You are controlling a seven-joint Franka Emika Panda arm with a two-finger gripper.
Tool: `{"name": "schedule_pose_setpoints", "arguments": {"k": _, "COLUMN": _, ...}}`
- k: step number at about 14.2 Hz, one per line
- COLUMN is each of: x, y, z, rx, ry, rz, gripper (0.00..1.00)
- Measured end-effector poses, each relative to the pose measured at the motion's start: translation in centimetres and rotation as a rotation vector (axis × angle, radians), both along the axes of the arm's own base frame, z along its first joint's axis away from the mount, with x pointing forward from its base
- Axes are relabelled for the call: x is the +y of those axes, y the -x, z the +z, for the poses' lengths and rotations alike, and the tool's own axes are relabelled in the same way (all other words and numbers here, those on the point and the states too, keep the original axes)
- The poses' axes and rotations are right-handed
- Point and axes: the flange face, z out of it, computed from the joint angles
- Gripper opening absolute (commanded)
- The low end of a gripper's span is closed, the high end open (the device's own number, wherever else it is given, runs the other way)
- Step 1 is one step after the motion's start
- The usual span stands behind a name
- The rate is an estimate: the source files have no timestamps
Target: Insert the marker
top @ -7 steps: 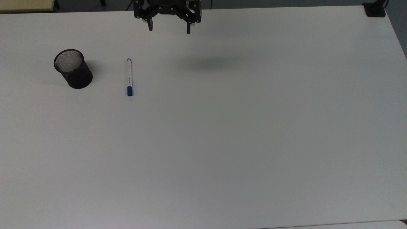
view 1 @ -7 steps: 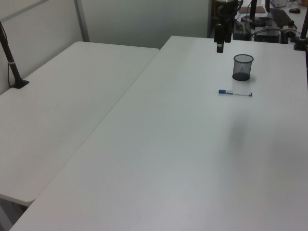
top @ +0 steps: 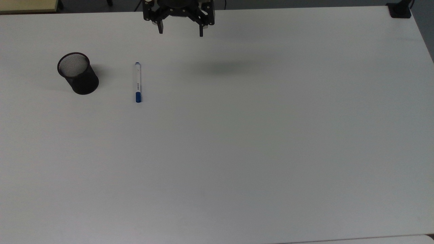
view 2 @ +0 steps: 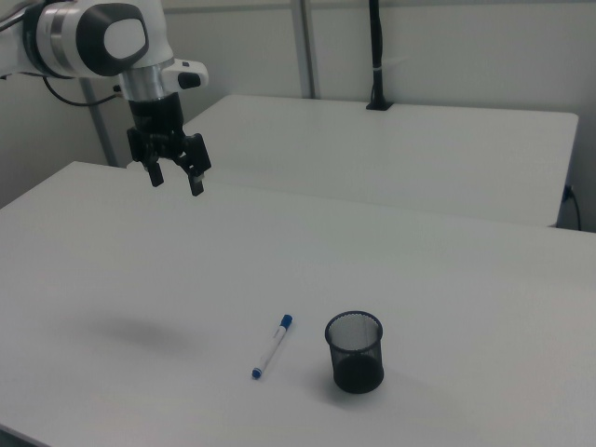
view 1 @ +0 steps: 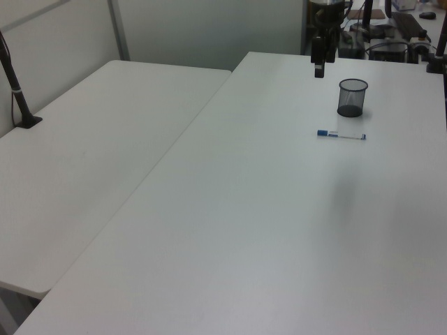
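Note:
The marker point(top: 137, 82) lies flat on the white table point(top: 237, 142), white barrel with a blue cap toward the top view's bottom; it also shows as the marker point(view 1: 341, 135) and the marker point(view 2: 272, 346). A black mesh cup point(top: 78, 73) stands upright beside it, to the top view's left, seen too as the cup point(view 1: 352, 97) and the cup point(view 2: 355, 350). My gripper point(top: 180, 32) hangs high above the table near its far edge, open and holding nothing; the right view has the gripper point(view 2: 176, 181) well away from the marker.
A second white table point(view 1: 91, 153) adjoins at the left view's left. Black camera posts stand at a clamp point(top: 400, 10) and a pole point(view 2: 376, 56). The arm's shadow point(top: 223, 67) falls on the table.

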Motion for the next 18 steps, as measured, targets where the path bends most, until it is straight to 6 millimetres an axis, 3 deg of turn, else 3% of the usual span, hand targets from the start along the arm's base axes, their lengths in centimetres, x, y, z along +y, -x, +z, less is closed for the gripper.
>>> {"name": "schedule_pose_setpoints", "arguments": {"k": 7, "x": -0.2, "y": 0.0, "z": 0.0, "rx": -0.001, "ry": 0.018, "rz": 0.002, "gripper": 1.00}}
{"name": "schedule_pose_setpoints", "arguments": {"k": 12, "x": -2.5, "y": -0.3, "z": -0.5, "rx": 0.011, "ry": 0.056, "rz": 0.050, "gripper": 1.00}}
{"name": "schedule_pose_setpoints", "arguments": {"k": 15, "x": -6.9, "y": -1.2, "z": -3.0, "rx": 0.046, "ry": 0.051, "rz": 0.063, "gripper": 1.00}}
{"name": "schedule_pose_setpoints", "arguments": {"k": 16, "x": -7.5, "y": -1.6, "z": -3.8, "rx": 0.049, "ry": 0.050, "rz": 0.060, "gripper": 1.00}}
{"name": "schedule_pose_setpoints", "arguments": {"k": 18, "x": -9.3, "y": -3.0, "z": -7.4, "rx": 0.059, "ry": 0.049, "rz": 0.038, "gripper": 1.00}}
